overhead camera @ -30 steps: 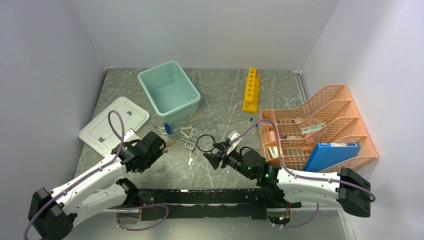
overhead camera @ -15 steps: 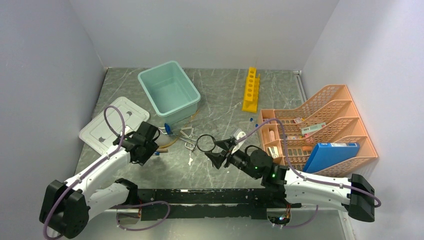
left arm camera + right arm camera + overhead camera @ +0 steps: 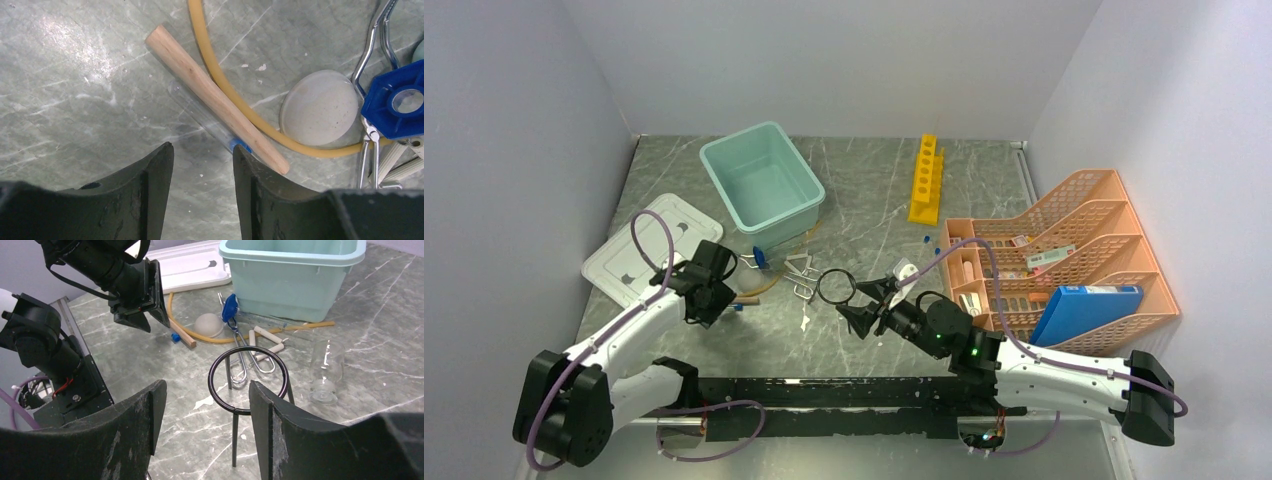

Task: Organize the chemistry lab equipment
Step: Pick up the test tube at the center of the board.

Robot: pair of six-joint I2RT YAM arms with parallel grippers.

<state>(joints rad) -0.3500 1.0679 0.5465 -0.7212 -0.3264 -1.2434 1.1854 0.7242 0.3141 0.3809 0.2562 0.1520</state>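
The left tool [image 3: 202, 192] hangs low over the bench [image 3: 864, 200] with its fingers apart and nothing between them. Just ahead of the gap lies a blue-capped clear tube [image 3: 201, 118], flat and pressed along the near side of the wooden stick [image 3: 215, 97]. The tan rubber hose [image 3: 202, 37] curves past the stick's far side.

I judge the tube to be the piece to lift. It runs slantwise to the line on which the fingers close, so the wrist should turn until they close squarely across the barrel. One finger has to go down into the narrow seam between tube and stick, or both will be taken together. Gripping near the cap end should give the firmest hold, since a smooth round barrel is likely to roll or squirt out under a hard squeeze.

The right tool [image 3: 205, 432] is also apart and empty. The black wire ring stand [image 3: 234, 412] stands upright just ahead of it, between the two arms. Silver wire clips [image 3: 801, 265] lie in the clutter beside the pale teal tub [image 3: 762, 185]. The yellow test-tube rack [image 3: 926, 180] stands well apart, near the far edge, close to the orange mesh organiser [image 3: 1064, 250].

The bench is grey stone-patterned with pale veins, and its slight gloss throws glare under the left wrist camera. Plain white walls [image 3: 844, 60] close it in on three sides.
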